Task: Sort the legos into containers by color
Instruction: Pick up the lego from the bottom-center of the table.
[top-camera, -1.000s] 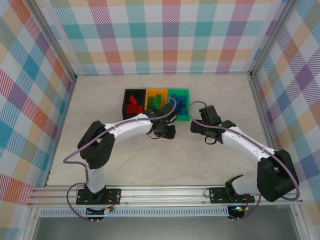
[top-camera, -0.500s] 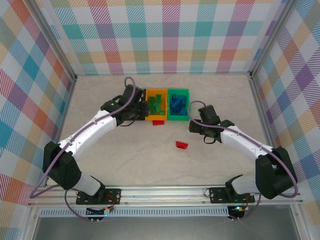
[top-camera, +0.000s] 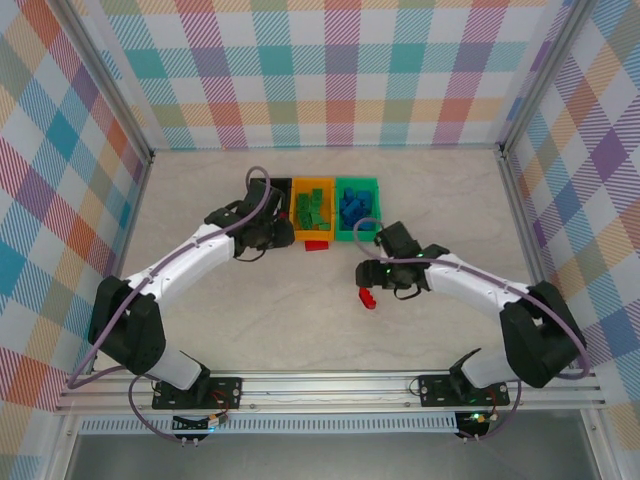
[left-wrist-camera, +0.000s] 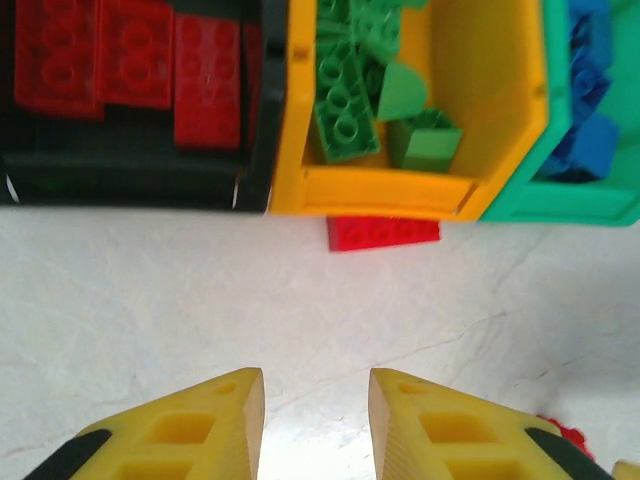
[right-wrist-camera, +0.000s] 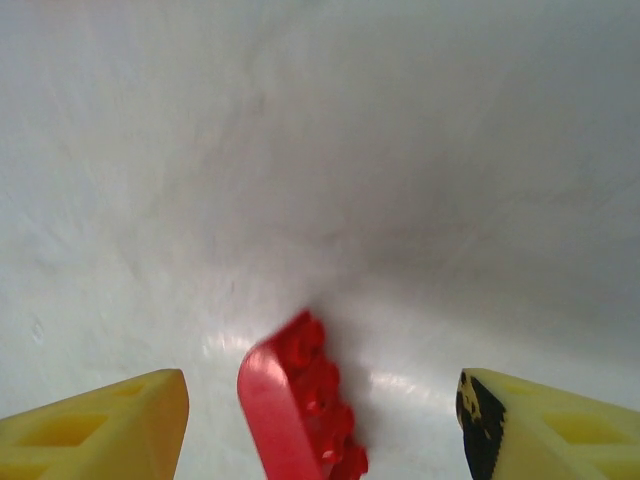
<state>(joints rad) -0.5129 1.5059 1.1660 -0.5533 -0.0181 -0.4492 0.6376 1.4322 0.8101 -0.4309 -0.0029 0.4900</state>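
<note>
**Loose red lego** (right-wrist-camera: 300, 400): lies on edge on the open counter (top-camera: 280, 310), well short of the containers.
- Long axis: runs nearly straight out from the right end effector (right-wrist-camera: 322, 390), a little oblique, so the thin side faces the fingers.
- Right end effector: spread wide, one finger on each side of the brick, neither touching. This is the nearer arm.

**Second red lego** (left-wrist-camera: 383, 232): lies flat, just beside the front wall of the orange-yellow bin (left-wrist-camera: 385, 192).
- Position: ahead and slightly right of the left end effector (left-wrist-camera: 315, 390).
- Left end effector: narrowly parted and empty.
- Likely destination: the black bin (left-wrist-camera: 130, 185), which holds reds.
</note>
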